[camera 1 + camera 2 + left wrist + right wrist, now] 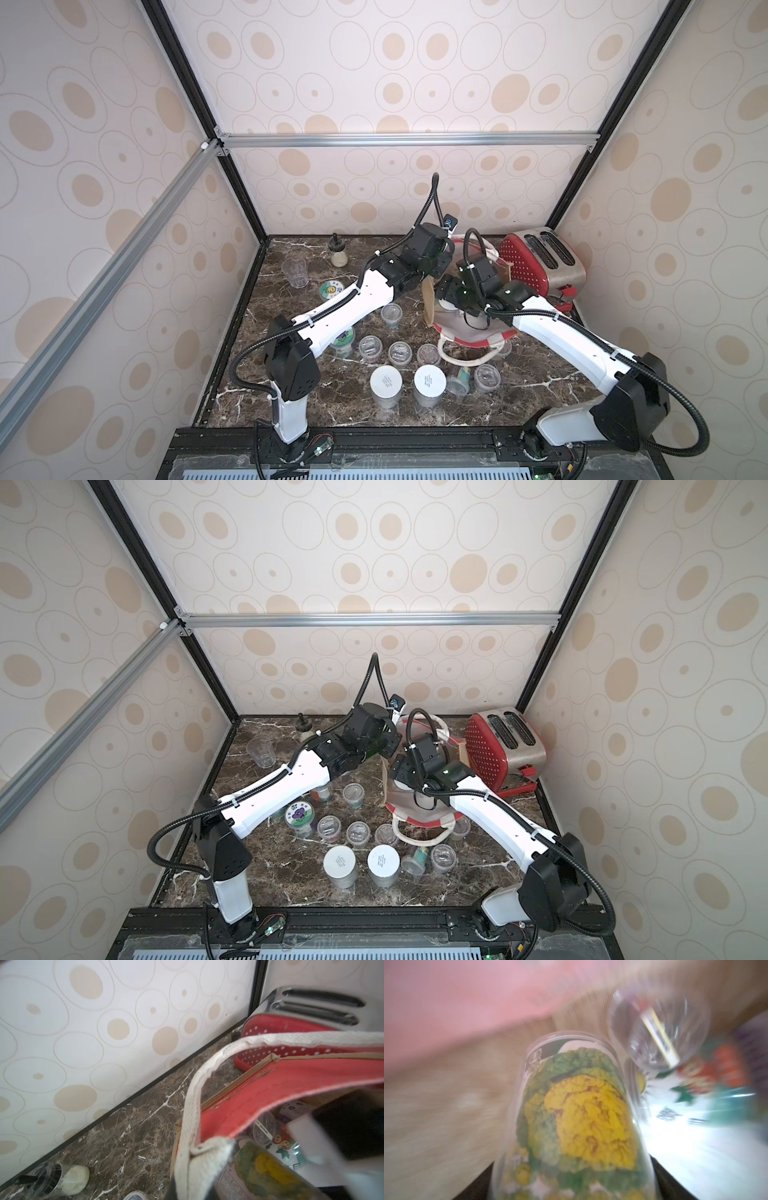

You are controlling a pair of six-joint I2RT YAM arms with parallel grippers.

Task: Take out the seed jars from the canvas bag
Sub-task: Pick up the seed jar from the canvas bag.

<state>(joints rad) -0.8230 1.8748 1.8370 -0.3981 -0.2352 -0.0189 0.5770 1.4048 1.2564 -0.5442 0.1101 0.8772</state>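
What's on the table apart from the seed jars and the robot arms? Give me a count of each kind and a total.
canvas bag: 1
toaster: 1
glass shaker: 1
clear tumbler: 1
Total: 4

Showing cream walls (395, 62) printed with beige ovals at nine, twelve and three o'clock; framing them with black posts (178, 70) and silver rails (407, 139); spreading a dark, white-veined marble tabletop (332, 415) under soft, even light.
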